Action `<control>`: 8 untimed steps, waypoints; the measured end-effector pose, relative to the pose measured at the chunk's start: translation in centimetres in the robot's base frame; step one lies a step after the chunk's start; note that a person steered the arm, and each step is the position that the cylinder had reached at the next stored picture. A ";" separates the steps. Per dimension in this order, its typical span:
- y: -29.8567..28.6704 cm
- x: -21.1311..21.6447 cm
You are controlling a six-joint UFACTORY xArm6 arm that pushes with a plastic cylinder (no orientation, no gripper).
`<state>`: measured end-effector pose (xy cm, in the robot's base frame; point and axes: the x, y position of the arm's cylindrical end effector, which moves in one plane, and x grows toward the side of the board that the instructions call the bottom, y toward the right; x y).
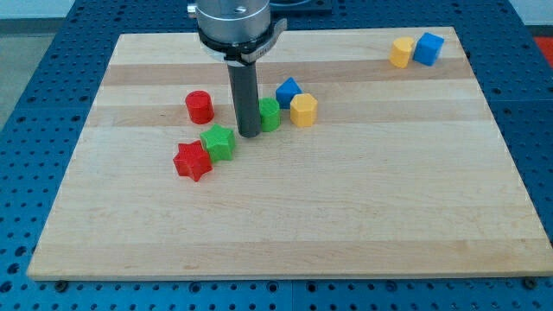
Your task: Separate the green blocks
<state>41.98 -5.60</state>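
Note:
My tip (250,134) rests on the board between the two green blocks. A green block (270,114), partly hidden by the rod, sits just to the tip's right and touches or nearly touches it. A green star block (218,142) lies just to the tip's lower left, against a red star block (192,161). A blue block (288,91) and a yellow block (303,110) sit right of the green block.
A red cylinder (200,106) stands left of the rod. A yellow block (401,52) and a blue block (428,48) sit together at the view's top right corner of the wooden board (346,207).

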 end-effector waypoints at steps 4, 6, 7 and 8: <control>0.6 -0.4; 0.7 -1.1; 0.7 -1.1; 0.0 -1.1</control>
